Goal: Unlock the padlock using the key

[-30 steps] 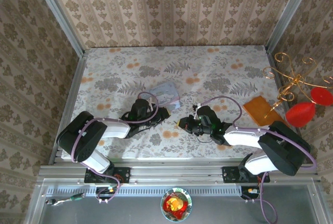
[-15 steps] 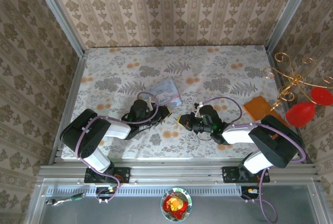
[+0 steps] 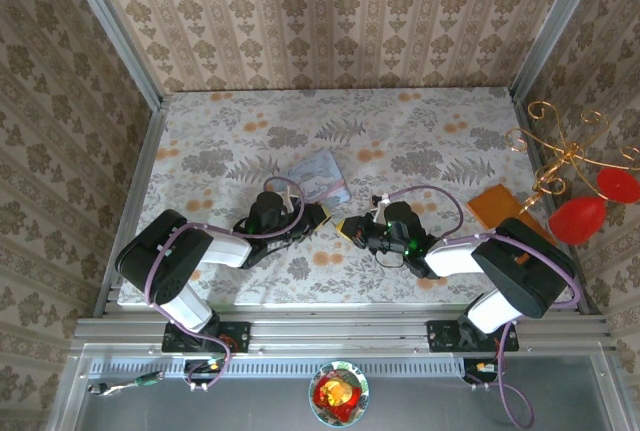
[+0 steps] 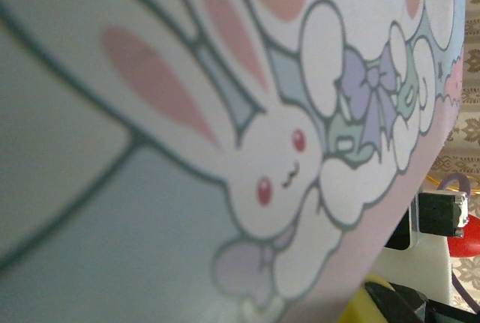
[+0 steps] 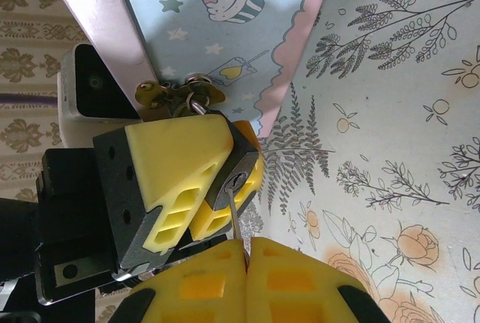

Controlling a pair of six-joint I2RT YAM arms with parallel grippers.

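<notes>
Clamping a tiny dark blocky padlock (image 5: 237,165) between its yellow rubber pads, the left gripper (image 5: 219,188) has its fingers narrowed down onto the lock's body, with the keyhole facing the right wrist camera. The padlock's thin silvery shackle (image 5: 196,102) passes through a small brass hasp (image 5: 166,95) at the edge of a pale blue rectangular tin (image 5: 225,16) printed with a cupcake and stars. The right gripper (image 5: 247,270) has its yellow fingers pressed together on a small silvery key (image 5: 235,216), whose thin blade reaches up to the keyhole; how deep it sits I cannot tell. From above, the two grippers meet tip to tip just in front of the tin, near the middle of the floral-patterned table (image 3: 430,141). A cartoon bunny covers the tin's lid in the left wrist view.
</notes>
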